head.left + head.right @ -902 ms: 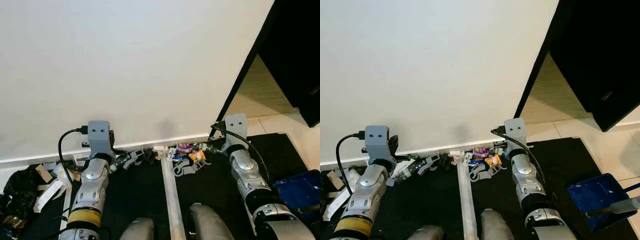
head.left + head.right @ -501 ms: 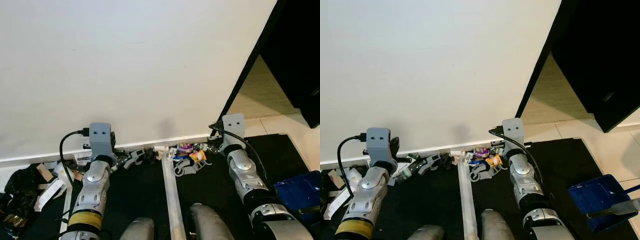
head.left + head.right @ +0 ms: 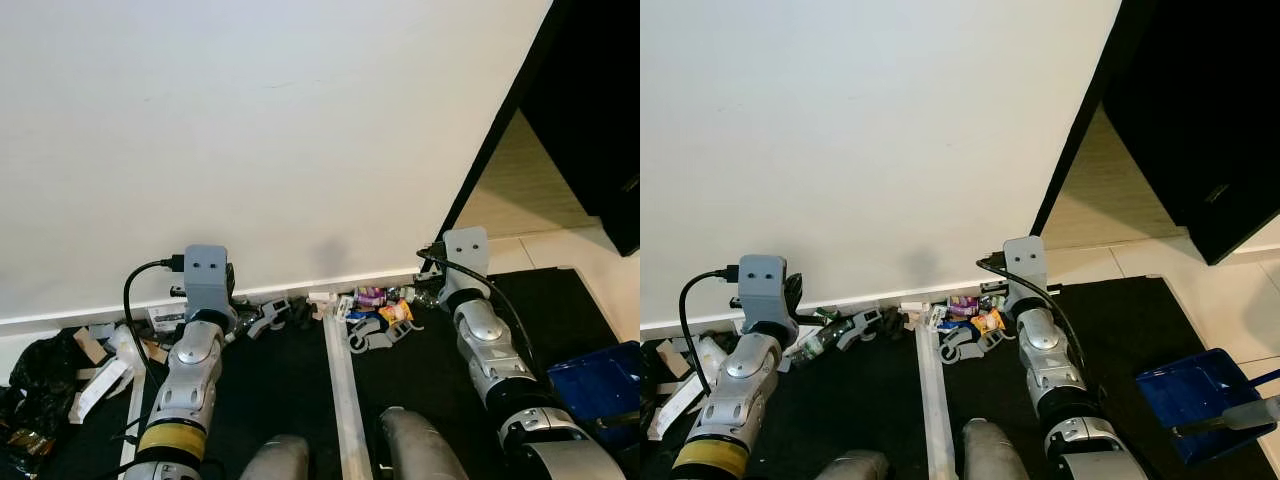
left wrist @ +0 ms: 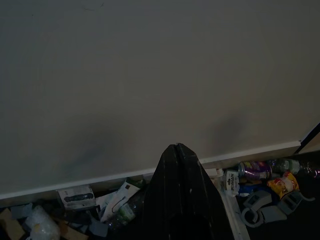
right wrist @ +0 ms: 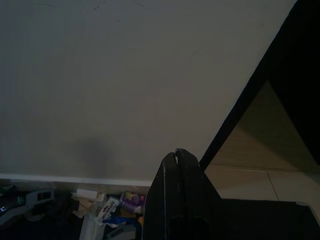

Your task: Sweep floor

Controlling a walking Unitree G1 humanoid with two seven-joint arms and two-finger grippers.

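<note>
Litter lies along the white skirting board: colourful wrappers and small bottles (image 3: 381, 300), grey plastic clips (image 3: 374, 336) and a grey handheld device (image 3: 266, 318). A long white strip (image 3: 338, 385) runs from the wall back between my legs over the dark mat. A blue dustpan (image 3: 1191, 395) rests on the floor at the right. My left gripper (image 4: 176, 146) is shut and empty, held above the litter and pointing at the wall. My right gripper (image 5: 175, 151) is shut and empty too, over the wrappers near the door frame.
A second heap of paper, cardboard and a box (image 3: 110, 360) lies at the left with a black bag (image 3: 35, 375). The white wall stands straight ahead. A dark door frame (image 3: 490, 150) and tiled floor (image 3: 525, 200) open at the right.
Both arms have edged slightly inward, the left a little to the right. The litter and the dustpan lie where they were.
</note>
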